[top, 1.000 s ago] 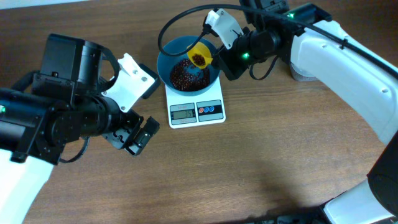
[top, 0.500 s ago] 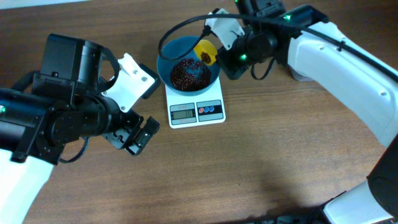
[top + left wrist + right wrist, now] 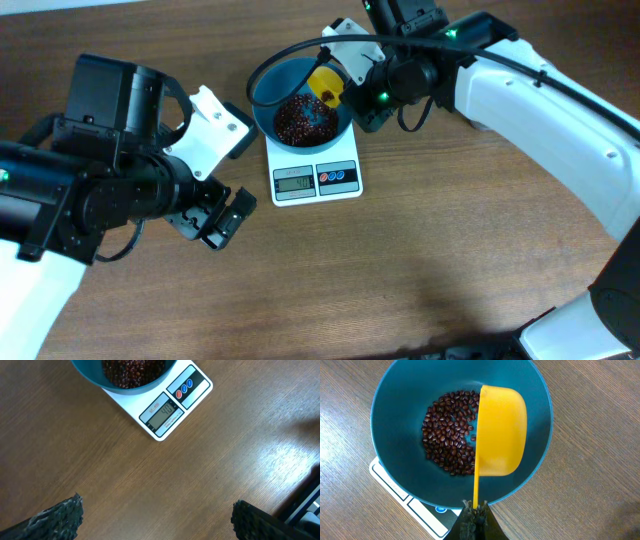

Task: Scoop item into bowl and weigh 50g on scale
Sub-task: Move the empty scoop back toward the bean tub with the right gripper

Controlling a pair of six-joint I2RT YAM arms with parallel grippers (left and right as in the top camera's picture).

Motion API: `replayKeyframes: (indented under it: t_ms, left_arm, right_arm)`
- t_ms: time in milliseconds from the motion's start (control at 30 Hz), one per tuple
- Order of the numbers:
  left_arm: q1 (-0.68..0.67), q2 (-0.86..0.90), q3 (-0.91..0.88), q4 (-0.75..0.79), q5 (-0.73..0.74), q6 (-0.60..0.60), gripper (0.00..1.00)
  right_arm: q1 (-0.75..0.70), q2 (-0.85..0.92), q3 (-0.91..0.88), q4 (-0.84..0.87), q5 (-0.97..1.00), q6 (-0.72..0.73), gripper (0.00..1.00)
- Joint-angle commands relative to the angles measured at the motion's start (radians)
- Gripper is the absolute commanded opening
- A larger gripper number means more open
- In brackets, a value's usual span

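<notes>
The teal-blue bowl (image 3: 267,98) stands on the white scale (image 3: 315,180), with a heap of dark red-brown beans (image 3: 300,118) inside. In the right wrist view the bowl (image 3: 395,405) holds the beans (image 3: 447,435), and my right gripper (image 3: 475,510) is shut on the handle of a yellow scoop (image 3: 500,430) tilted above the bowl's right side. The scoop (image 3: 325,82) and right gripper (image 3: 365,85) sit over the bowl's far right rim. The scale's display (image 3: 162,411) shows in the left wrist view. My left gripper (image 3: 222,222) is open and empty, left of the scale (image 3: 192,380).
The bowl (image 3: 95,375) with beans (image 3: 132,370) is cut off at the top of the left wrist view. A black cable (image 3: 290,35) loops over the bowl's far side. A grey object (image 3: 480,118) lies partly hidden behind the right arm.
The scoop has tipped a little further, with only a few beans left in it, and moved up-left over the bowl's far rim. The bean heap in the bowl has grown. The left arm has not moved.
</notes>
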Motion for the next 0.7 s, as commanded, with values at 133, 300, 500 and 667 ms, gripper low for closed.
replayKeyframes:
  t_ms: [133, 300, 500, 667]
  left_arm:
    - [0.004, -0.006, 0.015, 0.002, 0.014, -0.013, 0.99]
    - [0.004, -0.006, 0.014, 0.002, 0.014, -0.013, 0.99]
    - [0.004, -0.006, 0.015, 0.002, 0.014, -0.013, 0.99]
    - [0.004, -0.006, 0.014, 0.002, 0.014, -0.013, 0.99]
  right_arm:
    - [0.007, -0.036, 0.006, 0.003, 0.028, 0.004, 0.04]
    - [0.045, -0.036, 0.006, 0.003, 0.144, 0.004, 0.04]
    - [0.061, -0.048, 0.023, 0.003, 0.201, 0.004, 0.04]
    - [0.072, -0.049, 0.052, 0.003, 0.223, 0.003, 0.04]
